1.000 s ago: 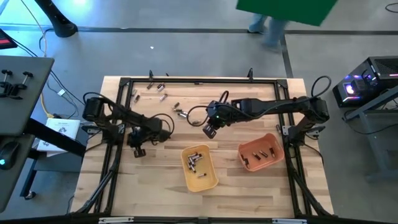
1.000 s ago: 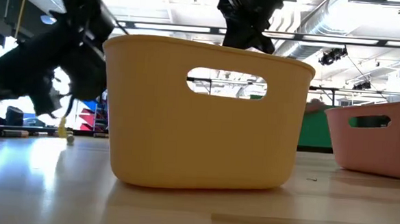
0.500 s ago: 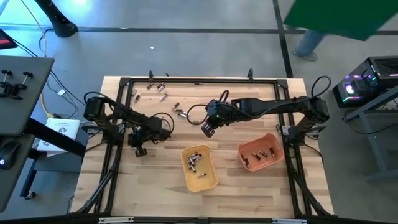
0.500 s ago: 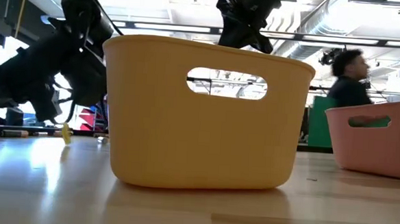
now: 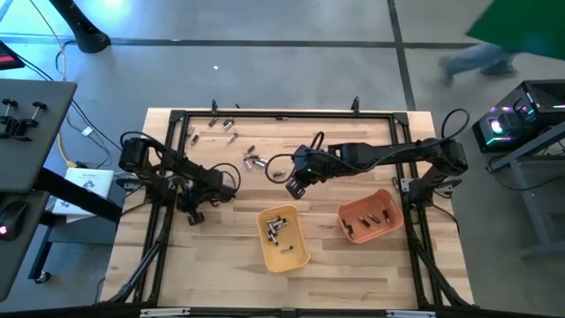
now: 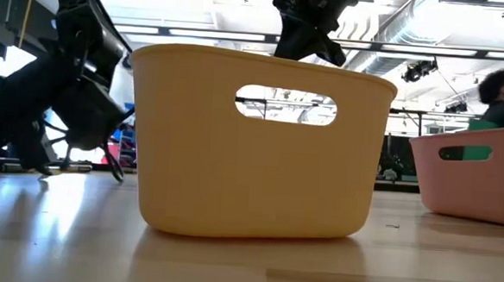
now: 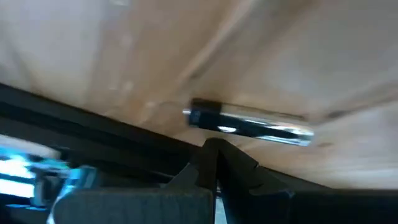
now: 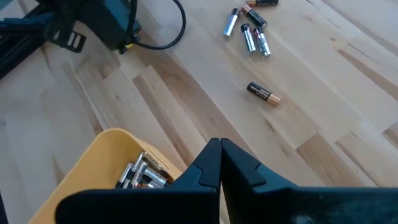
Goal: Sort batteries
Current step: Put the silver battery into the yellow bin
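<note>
1. the left end effector (image 5: 192,215) sits low over the table (image 5: 212,265), well to the left of the yellow tray (image 5: 283,238). its fingers look clenched together with nothing between them. in its wrist view a silver cell (image 7: 249,124) lies on the wood just past the fingertips (image 7: 214,152), touching nothing.
2. risk here: going down with the fingers pressed together would only nudge the cell. it is round and would likely roll toward the black frame rail beside it, where it is harder to reach.
3. loose batteries (image 5: 231,137) lie scattered behind the yellow tray, toward the far left corner. a small cluster (image 5: 256,162) and one coppery cell (image 5: 276,175) lie nearer, just behind the tray.
4. the yellow tray already holds several cells (image 5: 275,227), mostly silvery.
5. the right end effector (image 5: 295,186) hangs just behind the yellow tray, between it and the coppery cell. its wrist view shows the fingers (image 8: 217,163) shut tight and empty, with that cell (image 8: 264,93) and the cluster (image 8: 249,31) farther on.
6. risk here: the cluster cells lie touching, so a grasp there could catch two at once or flick one away. the coppery cell could also end up in the wrong tray.
7. the orange tray (image 5: 372,218), right of the yellow one, holds a few cells (image 5: 374,217). their type is too small to tell.
</note>
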Available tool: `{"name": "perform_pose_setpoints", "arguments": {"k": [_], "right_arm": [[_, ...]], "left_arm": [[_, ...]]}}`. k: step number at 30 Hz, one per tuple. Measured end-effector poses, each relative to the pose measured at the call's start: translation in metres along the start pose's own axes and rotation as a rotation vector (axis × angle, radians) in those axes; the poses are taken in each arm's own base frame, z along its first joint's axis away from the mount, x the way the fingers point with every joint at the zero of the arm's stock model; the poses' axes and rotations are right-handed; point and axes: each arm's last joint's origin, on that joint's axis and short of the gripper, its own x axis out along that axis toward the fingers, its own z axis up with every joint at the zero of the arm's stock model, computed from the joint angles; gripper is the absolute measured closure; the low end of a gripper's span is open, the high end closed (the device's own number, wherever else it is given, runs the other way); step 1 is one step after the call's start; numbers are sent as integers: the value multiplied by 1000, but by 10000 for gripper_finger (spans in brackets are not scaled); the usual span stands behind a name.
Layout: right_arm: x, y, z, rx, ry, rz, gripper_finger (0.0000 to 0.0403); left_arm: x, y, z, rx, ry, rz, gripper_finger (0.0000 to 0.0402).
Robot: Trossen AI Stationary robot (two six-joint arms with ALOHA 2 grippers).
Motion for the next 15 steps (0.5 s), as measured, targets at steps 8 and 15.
{"name": "perform_pose_setpoints", "arguments": {"k": [8,15], "right_arm": [[0,-2,2,18,-21,-23,403],[0,0,1,22,-23,-17,403]], "left_arm": [[-32,-11,15,-1,-158,-35,401],[-72,-13,30,23,-350,-21,401]]}}
